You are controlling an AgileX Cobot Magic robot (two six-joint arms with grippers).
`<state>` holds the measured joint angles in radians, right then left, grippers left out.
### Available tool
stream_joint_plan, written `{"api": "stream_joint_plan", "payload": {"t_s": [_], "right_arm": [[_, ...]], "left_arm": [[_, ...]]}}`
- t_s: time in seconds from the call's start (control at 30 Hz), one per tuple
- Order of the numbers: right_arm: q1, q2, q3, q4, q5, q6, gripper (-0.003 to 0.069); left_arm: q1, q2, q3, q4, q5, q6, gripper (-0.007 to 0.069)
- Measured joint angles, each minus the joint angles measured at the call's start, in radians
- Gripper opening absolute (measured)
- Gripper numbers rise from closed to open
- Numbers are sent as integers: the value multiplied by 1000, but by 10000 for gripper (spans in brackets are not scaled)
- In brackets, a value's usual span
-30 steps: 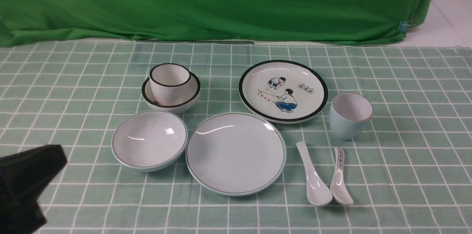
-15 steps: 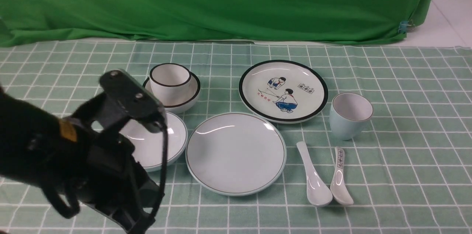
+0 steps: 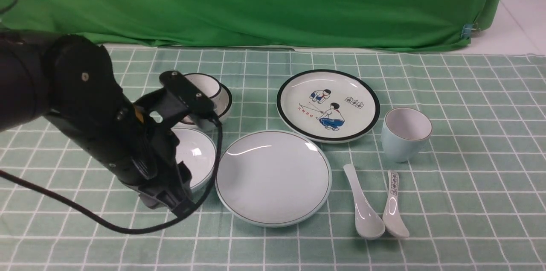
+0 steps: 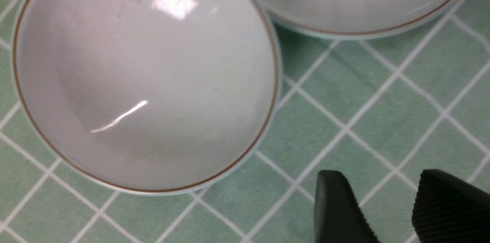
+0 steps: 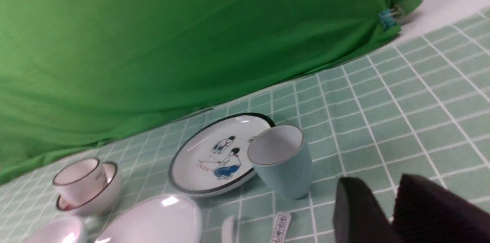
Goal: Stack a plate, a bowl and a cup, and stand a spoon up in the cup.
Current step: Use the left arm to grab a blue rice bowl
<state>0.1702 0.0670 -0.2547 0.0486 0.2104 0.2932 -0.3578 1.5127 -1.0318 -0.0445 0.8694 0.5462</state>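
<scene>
The plain plate (image 3: 273,177) lies at the centre of the cloth. The plain bowl (image 3: 198,155) sits to its left, half hidden by my left arm; the left wrist view shows it whole (image 4: 145,78). My left gripper (image 3: 172,202) (image 4: 383,197) is open and empty, low over the cloth just outside the bowl's near rim. The pale blue cup (image 3: 405,134) (image 5: 283,162) stands upright at the right. The plain spoon (image 3: 364,207) lies in front of it. My right gripper (image 5: 381,181) is out of the front view; its jaws are nearly together and empty, above the cloth near the cup.
A cream black-rimmed cup in a cream bowl (image 3: 204,87) stands behind my left arm. The cartoon plate (image 3: 327,105) lies behind the plain plate. A spoon with printed squares (image 3: 394,207) touches the plain spoon. A green curtain (image 3: 256,2) closes the back.
My left arm has swung in from the lower left corner, down and to the right, and now hangs over the plain bowl. The dishes have not moved.
</scene>
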Motion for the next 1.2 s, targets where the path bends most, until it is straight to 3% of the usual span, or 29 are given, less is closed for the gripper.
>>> {"api": "stream_joint_plan", "payload": {"t_s": [0.23,0.53,0.73,0.93,1.1,1.2], "right_arm": [[118,157,-279,0,197,-230,190],[146,238,-308,0,295,-255,195],[146,238,-308,0,330,-255,195],[146,238,-308,0,333,-255,195],[146,238,-308,0,348,-256,195],[146,238,-308,-1,360,-262,195]], "left_arm": [[32,94,0,71,-143,6,443],[32,161,0,18,-188,155,442],[32,201,0,51,-242,187,425],[32,250,0,109,-250,188,349],[30,250,-9,77,-227,206,113],[30,234,-17,84,-203,203,59]]}}
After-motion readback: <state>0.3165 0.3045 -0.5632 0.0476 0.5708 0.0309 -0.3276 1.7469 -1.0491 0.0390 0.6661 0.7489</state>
